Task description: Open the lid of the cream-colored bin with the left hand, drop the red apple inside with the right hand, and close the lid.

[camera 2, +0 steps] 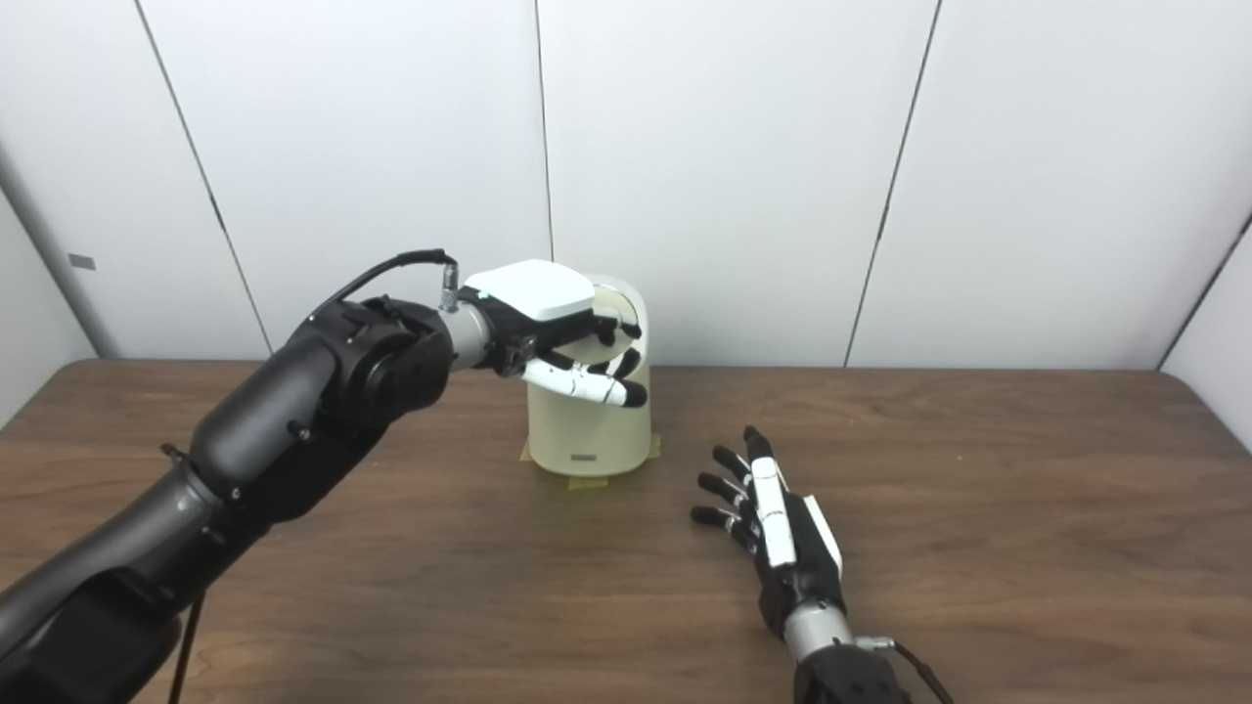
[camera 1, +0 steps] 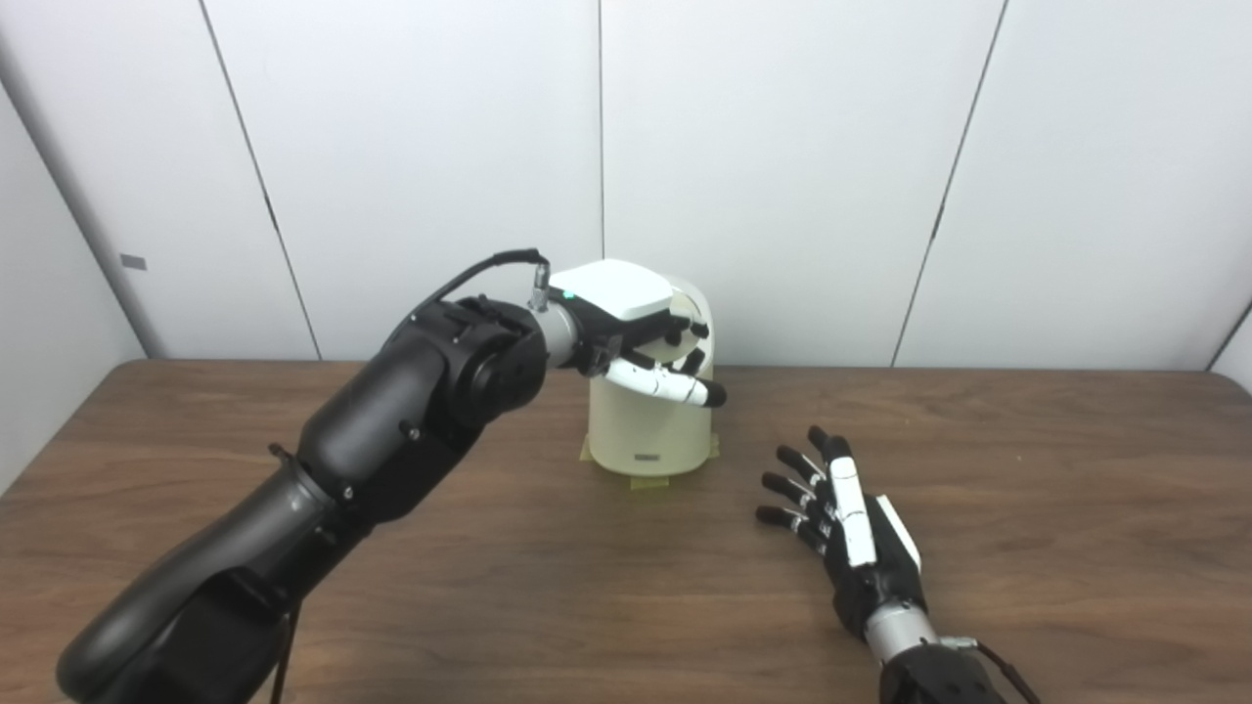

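The cream-colored bin (camera 1: 648,430) stands at the back middle of the table on a patch of tape. My left hand (camera 1: 636,328) is over its rounded top, palm down. Its fingers lie spread against the round lid (camera 1: 698,315) and its thumb sticks out in front of the bin's upper wall, not closed around anything. I cannot tell how far the lid is swung. My right hand (camera 1: 843,513) is held above the table to the right of the bin, open, fingers spread and pointing away, holding nothing. No red apple shows in either view.
The brown wooden table (camera 1: 1027,469) runs to white wall panels behind the bin. My left forearm (camera 1: 323,489) crosses the left half of the table diagonally.
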Robot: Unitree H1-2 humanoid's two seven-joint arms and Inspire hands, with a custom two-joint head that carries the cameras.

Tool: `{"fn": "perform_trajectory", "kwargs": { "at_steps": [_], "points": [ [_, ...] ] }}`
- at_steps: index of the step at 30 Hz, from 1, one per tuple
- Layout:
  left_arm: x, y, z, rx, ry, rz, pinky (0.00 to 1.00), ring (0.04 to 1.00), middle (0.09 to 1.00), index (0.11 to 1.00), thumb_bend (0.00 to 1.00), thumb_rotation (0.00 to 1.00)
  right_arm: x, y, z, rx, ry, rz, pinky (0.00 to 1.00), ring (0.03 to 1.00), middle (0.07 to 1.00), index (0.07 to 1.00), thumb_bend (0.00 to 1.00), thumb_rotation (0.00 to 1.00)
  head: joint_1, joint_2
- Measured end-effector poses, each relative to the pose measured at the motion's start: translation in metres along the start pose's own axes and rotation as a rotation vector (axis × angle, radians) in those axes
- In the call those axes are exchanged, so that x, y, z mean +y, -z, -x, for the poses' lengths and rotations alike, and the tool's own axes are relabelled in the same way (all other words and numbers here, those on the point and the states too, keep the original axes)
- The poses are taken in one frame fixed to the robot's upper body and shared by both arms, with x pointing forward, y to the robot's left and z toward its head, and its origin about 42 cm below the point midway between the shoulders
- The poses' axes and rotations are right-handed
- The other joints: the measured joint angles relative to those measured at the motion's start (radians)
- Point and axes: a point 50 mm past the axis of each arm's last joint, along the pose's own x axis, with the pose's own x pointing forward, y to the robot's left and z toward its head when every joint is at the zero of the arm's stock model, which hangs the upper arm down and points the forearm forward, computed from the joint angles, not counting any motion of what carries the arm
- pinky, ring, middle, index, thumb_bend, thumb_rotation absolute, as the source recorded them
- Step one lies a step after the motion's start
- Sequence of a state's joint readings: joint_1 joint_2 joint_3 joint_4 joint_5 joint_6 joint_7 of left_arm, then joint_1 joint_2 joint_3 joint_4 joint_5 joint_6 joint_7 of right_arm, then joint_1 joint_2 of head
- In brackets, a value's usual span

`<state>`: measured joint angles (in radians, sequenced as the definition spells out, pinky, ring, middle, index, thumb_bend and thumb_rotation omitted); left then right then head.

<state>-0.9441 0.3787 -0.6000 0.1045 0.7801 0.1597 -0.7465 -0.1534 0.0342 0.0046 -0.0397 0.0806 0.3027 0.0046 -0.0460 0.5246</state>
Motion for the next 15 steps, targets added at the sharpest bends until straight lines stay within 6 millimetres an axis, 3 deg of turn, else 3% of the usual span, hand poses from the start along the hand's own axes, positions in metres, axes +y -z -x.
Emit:
{"fn": "perform_trajectory", "kwargs": {
  "at_steps": [10, 13, 15],
  "points": [
    [-0.002, 0.001, 0.003, 0.000, 0.003, 0.038, 0.97, 0.868, 0.866, 0.929, 0.68, 1.00, 0.001, -0.001, 0.001, 0.001, 0.002, -0.002, 0.68, 0.834, 0.898, 1.000, 0.57, 1.00, -0.002, 0.009],
    [0.001, 0.005, 0.005, -0.003, -0.009, 0.075, 0.93, 0.872, 0.875, 0.926, 0.67, 1.00, 0.001, -0.001, 0.001, 0.001, 0.002, -0.004, 0.67, 0.829, 0.896, 1.000, 0.57, 1.00, -0.005, 0.014],
    [0.005, 0.009, 0.011, 0.001, -0.030, 0.141, 0.83, 0.855, 0.867, 0.904, 0.68, 1.00, 0.002, -0.002, 0.002, 0.001, 0.000, -0.005, 0.68, 0.834, 0.901, 1.000, 0.58, 1.00, -0.005, 0.014]
  ]
}}
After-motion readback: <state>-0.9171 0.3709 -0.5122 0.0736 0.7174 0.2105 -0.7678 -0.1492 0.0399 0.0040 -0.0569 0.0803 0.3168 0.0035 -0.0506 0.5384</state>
